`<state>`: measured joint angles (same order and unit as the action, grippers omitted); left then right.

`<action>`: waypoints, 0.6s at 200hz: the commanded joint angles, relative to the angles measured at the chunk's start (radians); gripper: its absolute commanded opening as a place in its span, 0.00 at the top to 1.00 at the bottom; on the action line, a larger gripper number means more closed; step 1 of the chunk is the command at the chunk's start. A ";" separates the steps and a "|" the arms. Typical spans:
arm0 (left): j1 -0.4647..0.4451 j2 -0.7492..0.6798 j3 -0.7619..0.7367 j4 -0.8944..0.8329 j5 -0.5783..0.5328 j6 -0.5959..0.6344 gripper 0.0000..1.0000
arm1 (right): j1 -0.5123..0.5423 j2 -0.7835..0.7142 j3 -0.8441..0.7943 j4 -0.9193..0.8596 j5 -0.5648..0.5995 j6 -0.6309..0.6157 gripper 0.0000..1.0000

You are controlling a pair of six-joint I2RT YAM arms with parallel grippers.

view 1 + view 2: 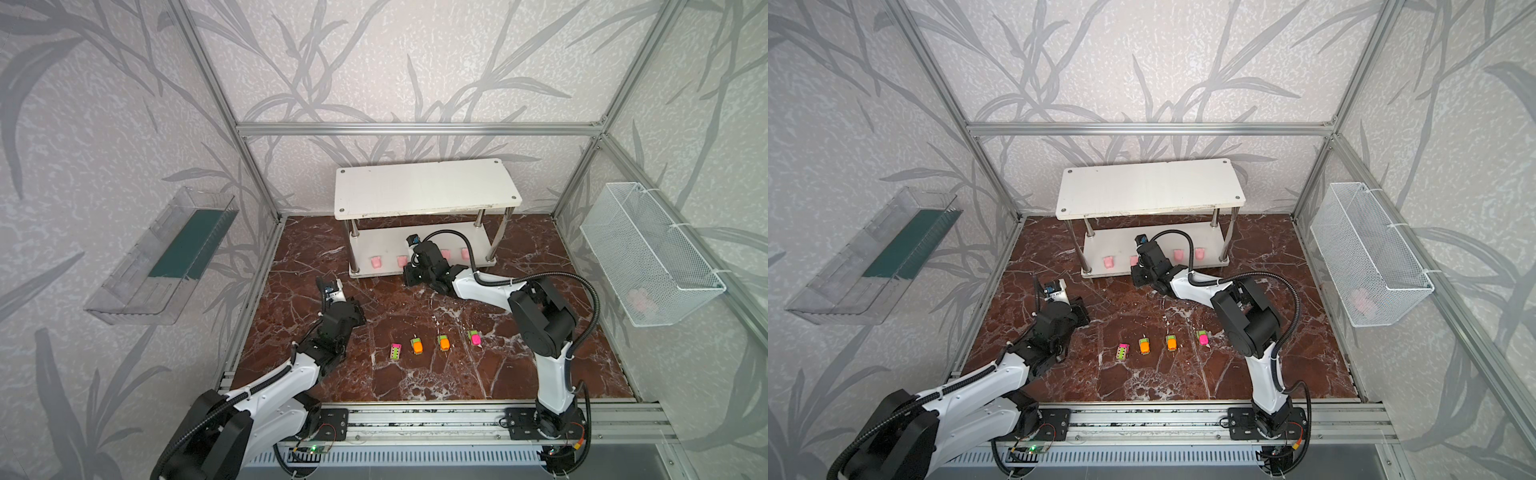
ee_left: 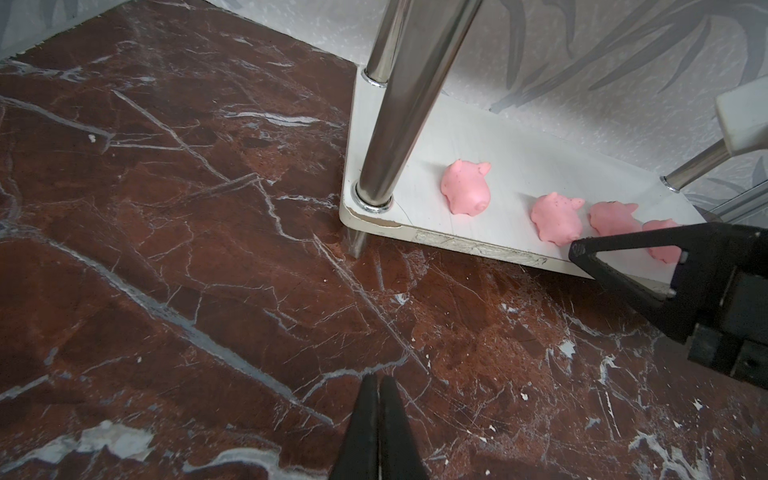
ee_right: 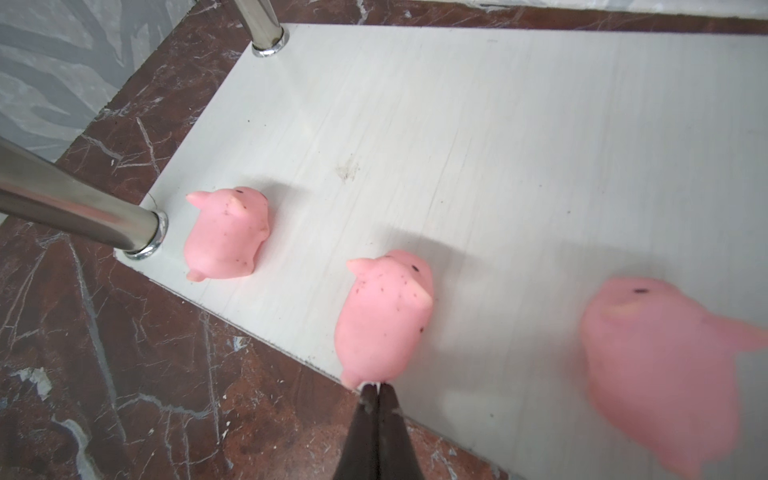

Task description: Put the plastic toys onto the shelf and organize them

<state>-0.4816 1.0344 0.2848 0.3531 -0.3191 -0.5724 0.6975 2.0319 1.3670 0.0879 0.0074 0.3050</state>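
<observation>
The white two-tier shelf [image 1: 424, 187] [image 1: 1148, 187] stands at the back of the marble floor. Several pink plastic toys [image 1: 376, 262] [image 2: 465, 189] sit in a row along the front of its lower board. Four small neon cars [image 1: 417, 345] [image 1: 1145, 345] are lined up on the floor in front. My right gripper [image 3: 377, 388] is shut, its tips touching the rear of the second pink toy [image 3: 384, 316] at the board's front edge. My left gripper [image 2: 377, 380] is shut over bare floor, left of the shelf's front-left post [image 2: 399, 104], holding nothing.
A clear plastic tray [image 1: 162, 253] hangs on the left wall. A white wire mesh basket [image 1: 652, 253] hangs on the right wall with something pale pink [image 1: 642, 301] inside. Aluminium frame rails border the floor.
</observation>
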 commanded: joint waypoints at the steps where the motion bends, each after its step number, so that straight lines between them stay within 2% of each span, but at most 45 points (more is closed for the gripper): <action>1: 0.008 0.006 0.008 0.018 -0.001 -0.010 1.00 | -0.006 0.025 0.038 -0.017 -0.001 -0.005 1.00; 66: 0.015 0.012 0.008 0.020 0.002 -0.009 1.00 | -0.014 0.042 0.071 -0.030 -0.007 -0.002 1.00; 120: 0.020 0.018 0.005 0.024 0.009 -0.013 1.00 | -0.015 -0.021 -0.019 0.017 -0.027 -0.001 1.00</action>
<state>-0.4698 1.0447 0.2848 0.3538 -0.3119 -0.5728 0.6868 2.0525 1.4010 0.0818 0.0051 0.3054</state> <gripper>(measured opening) 0.047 0.046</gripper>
